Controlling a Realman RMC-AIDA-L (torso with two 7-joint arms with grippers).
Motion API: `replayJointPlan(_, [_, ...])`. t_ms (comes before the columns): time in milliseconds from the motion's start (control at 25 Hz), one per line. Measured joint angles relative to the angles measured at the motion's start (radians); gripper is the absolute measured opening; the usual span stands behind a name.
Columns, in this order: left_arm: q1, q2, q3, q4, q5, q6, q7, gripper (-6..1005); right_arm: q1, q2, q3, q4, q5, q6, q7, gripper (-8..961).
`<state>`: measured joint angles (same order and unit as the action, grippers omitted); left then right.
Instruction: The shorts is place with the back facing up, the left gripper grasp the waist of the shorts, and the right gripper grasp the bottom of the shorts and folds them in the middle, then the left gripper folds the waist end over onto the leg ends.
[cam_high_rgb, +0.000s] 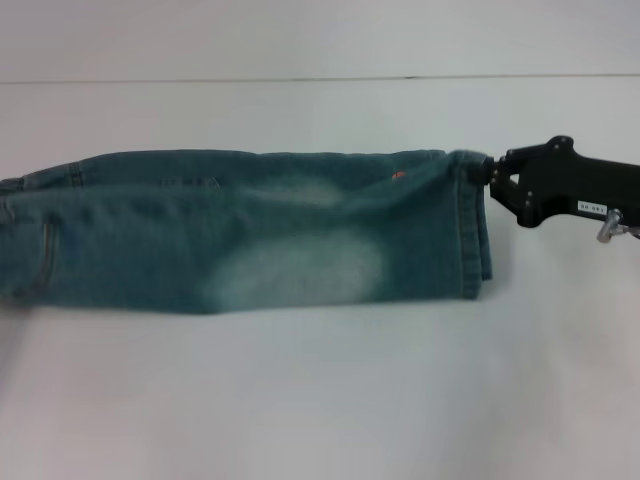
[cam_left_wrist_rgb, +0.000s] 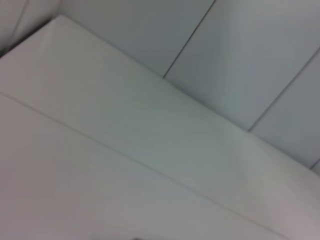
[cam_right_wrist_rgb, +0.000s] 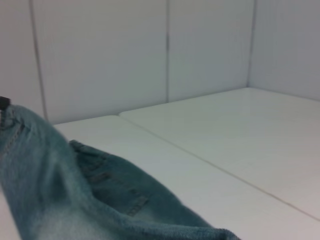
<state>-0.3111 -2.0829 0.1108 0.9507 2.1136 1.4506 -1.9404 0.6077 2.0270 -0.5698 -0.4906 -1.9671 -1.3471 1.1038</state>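
Folded lengthwise, lying as a long band across the white table, waist end toward the robot's left edge of view: the shorts. Clamped shut on the far corner of the double-stitched leg hem at the robot's right: the right gripper. Left gripper out of sight.
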Motion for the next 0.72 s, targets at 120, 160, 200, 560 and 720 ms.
replayJointPlan(120, [0.000, -0.004, 0.004, -0.011, -0.047, -0.025, 0.011, 56, 0.008, 0.013, -0.001, 0.000, 0.022, 0.047, -0.009, 25])
replayJointPlan(160, [-0.001, -0.004, 0.005, -0.016, -0.056, -0.036, 0.013, 56, 0.012, 0.019, -0.002, -0.001, 0.029, 0.062, -0.016, 24])
replayJointPlan(200, [-0.005, -0.004, 0.007, -0.024, -0.067, -0.051, 0.017, 57, 0.016, 0.025, -0.003, -0.001, 0.035, 0.081, -0.025, 24])
replayJointPlan(560, [-0.055, -0.008, 0.063, -0.099, -0.101, -0.220, 0.066, 59, 0.076, 0.063, -0.042, 0.037, 0.042, 0.275, -0.087, 24])
replayJointPlan(720, [-0.079, -0.018, 0.097, -0.114, -0.103, -0.298, 0.086, 60, 0.091, 0.064, -0.046, 0.062, 0.044, 0.326, -0.104, 25])
